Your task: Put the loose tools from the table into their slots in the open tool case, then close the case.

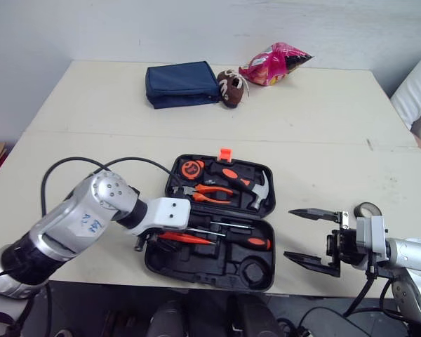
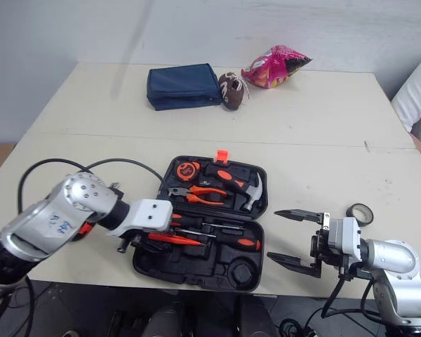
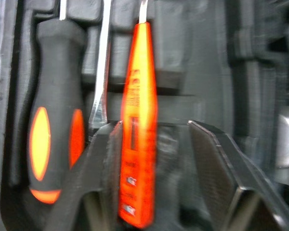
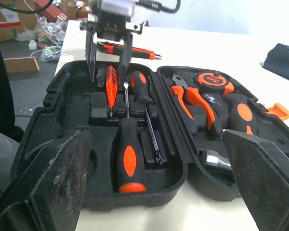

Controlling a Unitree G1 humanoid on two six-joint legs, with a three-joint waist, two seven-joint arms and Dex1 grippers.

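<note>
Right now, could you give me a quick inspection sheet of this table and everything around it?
Surface: beige table, two tops pushed together.
Job's things: open tool case holds hammer, pliers, tape measure, screwdrivers; an orange-black tool lies left of it, a tape roll on its right.
Clutter: navy pouch, small brown shoe, pink snack bag at the far side.
Grippers: left gripper open, straddling an orange screwdriver in the case; right gripper open beside the case.
Cables: black cable loops off the left arm.
Surroundings: white wall; a person's white sleeve at the right.
</note>
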